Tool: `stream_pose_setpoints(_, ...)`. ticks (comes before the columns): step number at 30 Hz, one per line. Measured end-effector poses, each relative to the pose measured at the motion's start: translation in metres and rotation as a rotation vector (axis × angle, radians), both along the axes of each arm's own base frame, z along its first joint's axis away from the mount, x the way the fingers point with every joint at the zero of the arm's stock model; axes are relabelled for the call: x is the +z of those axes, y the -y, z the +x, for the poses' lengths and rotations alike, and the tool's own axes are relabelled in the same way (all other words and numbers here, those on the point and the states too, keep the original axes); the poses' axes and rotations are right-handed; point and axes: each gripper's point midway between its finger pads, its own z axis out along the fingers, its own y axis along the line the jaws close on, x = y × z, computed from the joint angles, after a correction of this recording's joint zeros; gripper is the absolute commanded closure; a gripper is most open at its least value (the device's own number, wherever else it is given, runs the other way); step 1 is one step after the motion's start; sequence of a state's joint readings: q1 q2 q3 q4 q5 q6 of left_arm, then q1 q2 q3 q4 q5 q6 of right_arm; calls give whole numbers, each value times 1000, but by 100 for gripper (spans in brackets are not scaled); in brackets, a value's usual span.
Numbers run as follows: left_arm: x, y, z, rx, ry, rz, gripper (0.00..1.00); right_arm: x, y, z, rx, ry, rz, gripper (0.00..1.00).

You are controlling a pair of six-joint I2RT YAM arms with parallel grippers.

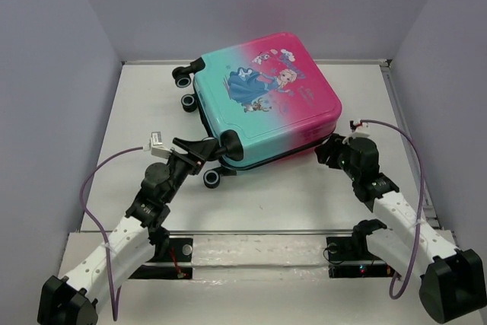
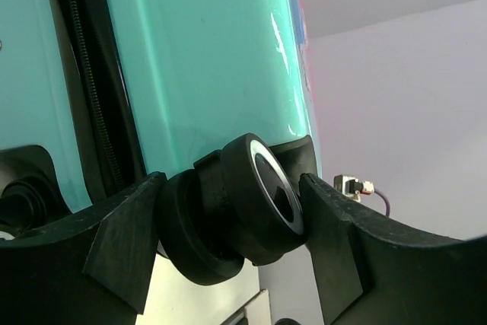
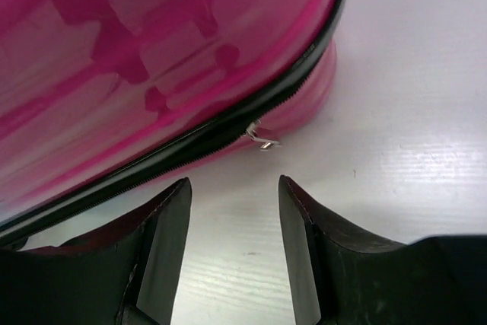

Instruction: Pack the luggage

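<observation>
White table [image 1: 304, 195] w/ grey walls [image 1: 251, 5]; luggage [image 1: 262, 116] flat, zipped.

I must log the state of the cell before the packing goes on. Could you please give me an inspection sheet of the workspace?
Surface: white table, no spill seen.
Job's things: luggage lies flat, lid down, print up, wheels to the left.
Clutter: nothing seen.
Grippers: left gripper has its fingers either side of a wheel and clamps it. Right gripper is open and empty, just before the zip pull.
Cables: left cable and right cable, both purple, hang in free loops.
Surroundings: plain walls on three sides.
</observation>
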State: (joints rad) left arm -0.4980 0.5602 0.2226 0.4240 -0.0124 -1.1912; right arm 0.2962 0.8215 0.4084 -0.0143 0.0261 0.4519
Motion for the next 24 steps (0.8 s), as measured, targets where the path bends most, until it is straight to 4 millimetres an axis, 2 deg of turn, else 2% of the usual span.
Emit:
stream_pose_setpoints(4, -1, -1, 2, 15, -3, -3, 82, 1, 6, 13, 1, 24, 1, 47)
stream_pose_setpoints(5, -1, -1, 2, 16, -5, -2, 89, 1, 9, 16, 2, 27, 7, 47)
stream_pose_setpoints(7, -1, -1, 3, 18, -4, -2, 94, 3, 15, 21, -6, 37, 18, 47)
stream_pose_setpoints(10, -2, -1, 4, 19, -5, -1, 94, 8, 21, 27, 0, 80, 42, 48)
stream_pose_setpoints(11, -2, 0, 5, 19, -4, -1, 94, 8, 22, 28, 4, 89, 47, 52)
stream_pose_setpoints(13, -2, 0, 6, 19, -4, 1, 94, 7, 19, 29, 29, 92, 55, 58)
stream_pose_setpoints(15, -1, 0, 6, 21, 0, 7, 94, 6, 13, 31, 66, 98, 62, 59)
stream_pose_setpoints(20, 0, -2, 8, 30, 6, 16, 94, 5, 6, 31, 109, 114, 85, 58)
stream_pose_setpoints(24, 1, 0, 11, 30, -1, 41, 94, -2, 1, 24, 132, 125, 114, 52)
